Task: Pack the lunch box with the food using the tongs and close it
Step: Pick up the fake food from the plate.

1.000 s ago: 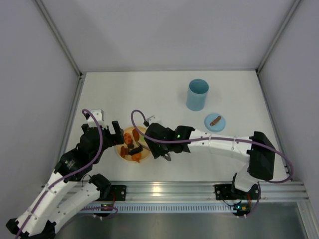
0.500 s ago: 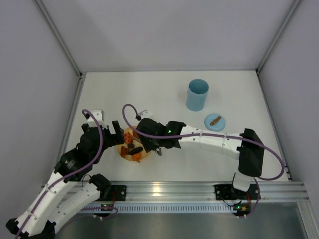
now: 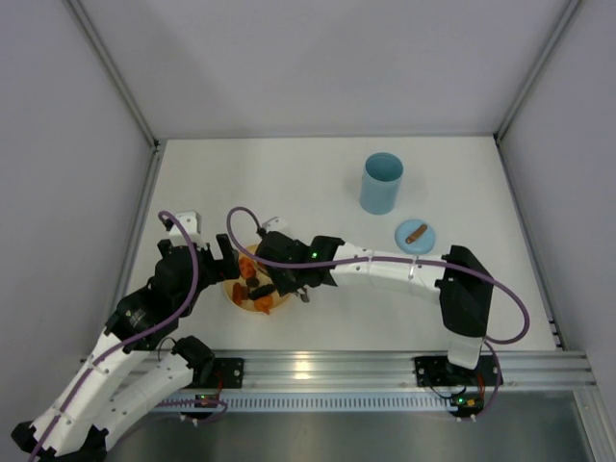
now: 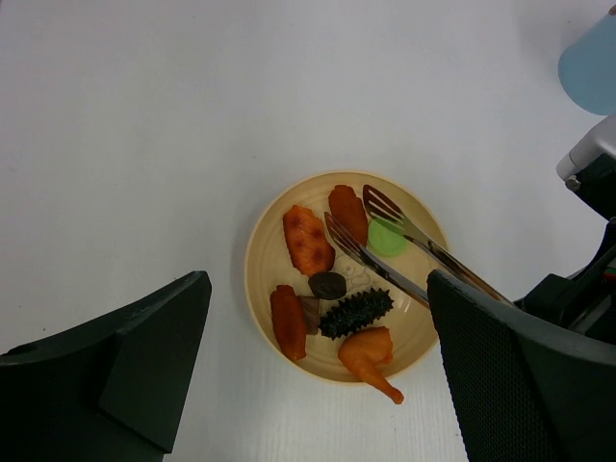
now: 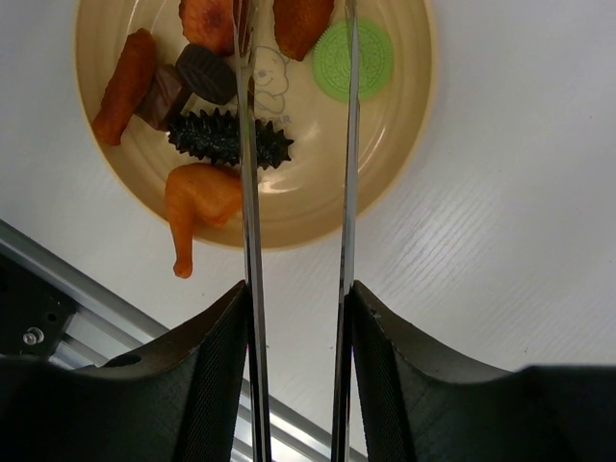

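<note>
Silver tongs gripped by right gripper, fingers pressing both arms from outside; tips apart over plate, straddling orange piece, contact unclear. All food lay on plate: orange, brown, black, green bits. Above plate hovered left gripper, jaws wide, holding nothing. Blue lunch box stood upright, uncovered, well apart at far right of table; lid lay flat near it

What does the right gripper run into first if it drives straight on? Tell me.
The right gripper leads with the tongs it holds; their tips flank an orange food piece on the plate, so that piece probably comes first. Their height above it is unclear.
</note>
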